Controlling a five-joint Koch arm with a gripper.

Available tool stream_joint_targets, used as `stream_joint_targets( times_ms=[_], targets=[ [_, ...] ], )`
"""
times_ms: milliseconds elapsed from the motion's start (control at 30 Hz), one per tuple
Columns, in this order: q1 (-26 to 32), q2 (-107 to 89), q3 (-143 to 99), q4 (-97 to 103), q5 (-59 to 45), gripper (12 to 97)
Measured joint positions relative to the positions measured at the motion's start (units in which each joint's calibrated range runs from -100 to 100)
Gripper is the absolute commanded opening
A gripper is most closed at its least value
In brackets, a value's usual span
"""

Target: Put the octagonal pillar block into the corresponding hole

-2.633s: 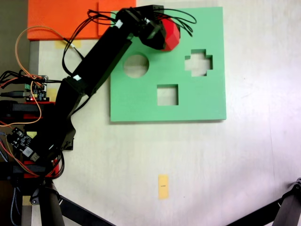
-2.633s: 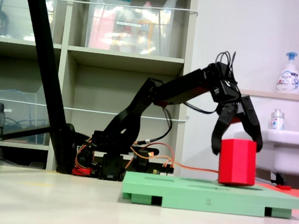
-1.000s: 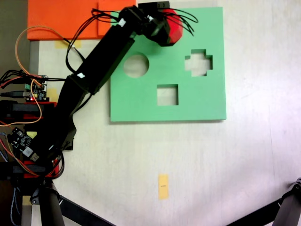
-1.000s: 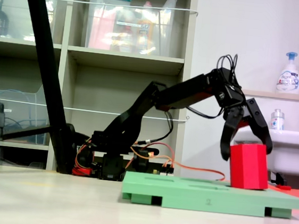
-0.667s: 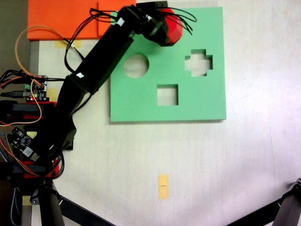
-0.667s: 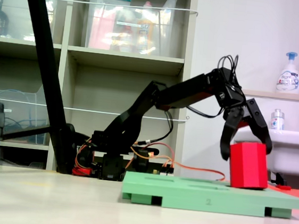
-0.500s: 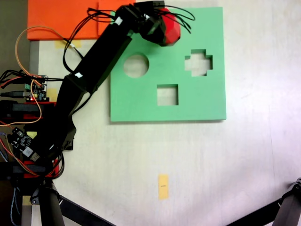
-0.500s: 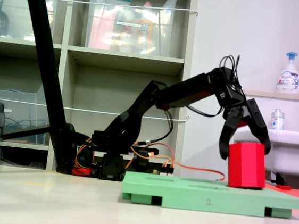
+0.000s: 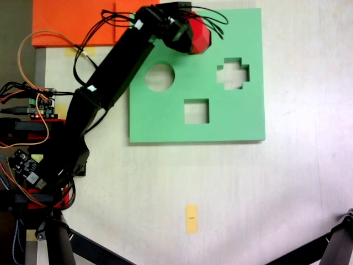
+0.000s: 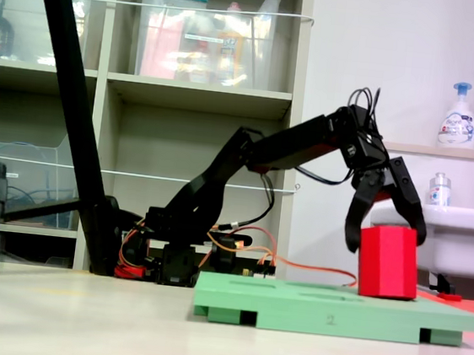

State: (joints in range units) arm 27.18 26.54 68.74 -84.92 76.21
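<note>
- Gripper [image 10: 383, 238]: two black jaws spread around the upper part of the red block [image 10: 389, 262], one on each side, clamped on it; in a fixed view from above the gripper [image 9: 187, 34] covers most of the block [image 9: 202, 37].
- Red block: upright, slightly tilted, its bottom touching or just above the top face of the green board [image 10: 333, 309]; it stands at the board's far edge, near the middle of that edge as seen from above. The eight-sided hole is hidden beneath block and gripper; whether the block has entered it cannot be told.
- Arm [image 10: 256, 158]: black, stretched out from its base at the left of the side view, upper link rising, forearm nearly level, wrist bent so the jaws point down. From above the arm [image 9: 105, 88] runs diagonally from lower left to the board's top edge.
- Green board [image 9: 242, 118]: square, flat on the pale table [image 9: 248, 193]; open cut-outs are a round hole [image 9: 159, 77], a cross-shaped hole [image 9: 232, 73] and a square hole [image 9: 196, 111].
- Orange sheet [image 9: 71, 22]: at the top left, touching the board's corner region, partly under the arm.
- Yellow tape strip [image 9: 191, 218]: on the table, well apart from the board.
- Circuit boards and wires [image 9: 33, 105]: at the left edge beside the arm's base.
- Shelving [image 10: 186, 96] behind the arm; soap bottle [image 10: 460, 116] and sink [image 10: 459, 239] at the right.
</note>
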Motion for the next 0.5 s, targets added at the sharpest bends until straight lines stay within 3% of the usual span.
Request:
stream_joint_targets(
  times_ms=[500],
  targets=[
    [-0.24, 0.41, 0.0, -1.27, -5.76, 27.2]
  ],
)
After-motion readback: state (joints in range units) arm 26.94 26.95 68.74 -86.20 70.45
